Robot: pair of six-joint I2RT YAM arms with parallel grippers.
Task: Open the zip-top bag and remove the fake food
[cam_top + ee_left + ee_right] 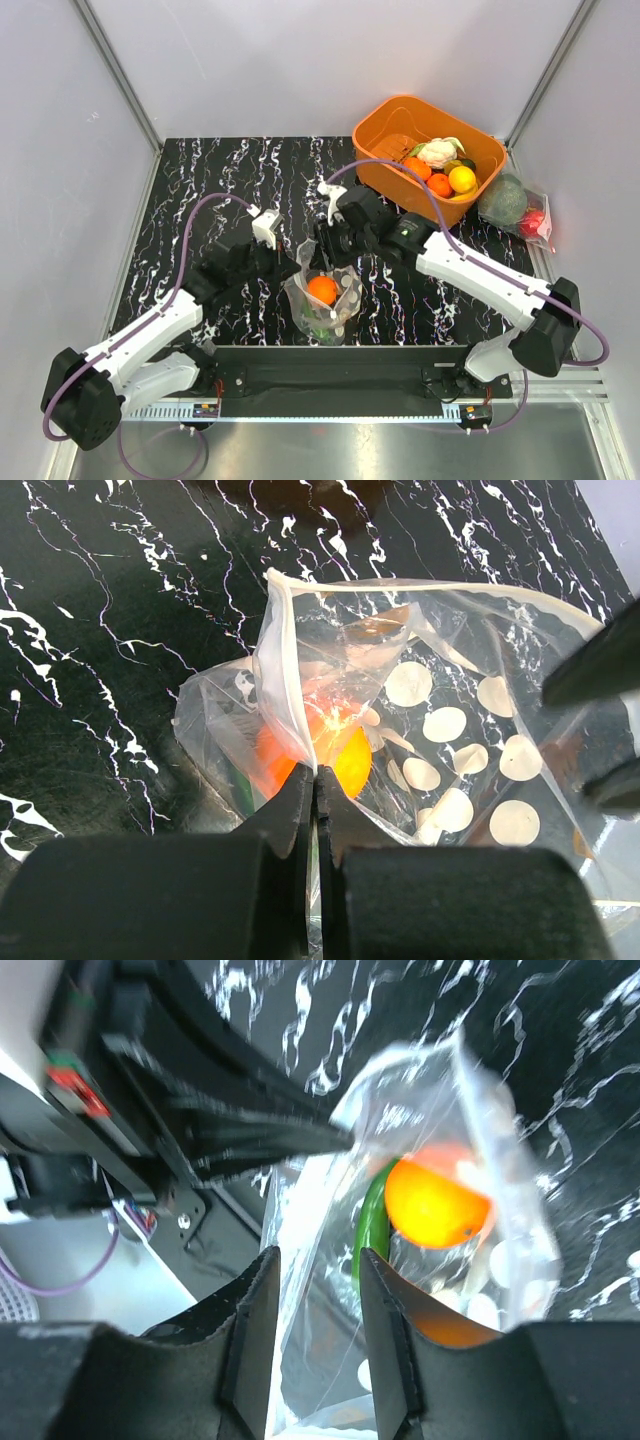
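Note:
The zip-top bag (340, 305), clear with pale dots, stands near the table's front edge with its mouth up. Inside are an orange fruit (322, 289) and a long green vegetable (370, 1225). My left gripper (287, 268) is shut on the bag's left rim; in the left wrist view the rim (285, 680) runs up from the closed tips (315, 776), with the fruit (345, 760) just behind. My right gripper (326, 250) is only partly open at the bag's mouth. In the right wrist view its fingers (318, 1260) straddle the bag's film, beside the fruit (435, 1200).
An orange basket (385, 125) at the back right holds a white cauliflower (437, 152) and several orange and yellow fruits. An undotted clear bag with a green ball (503, 200) and a red item lies against the right wall. A black rail (330, 365) borders the front edge.

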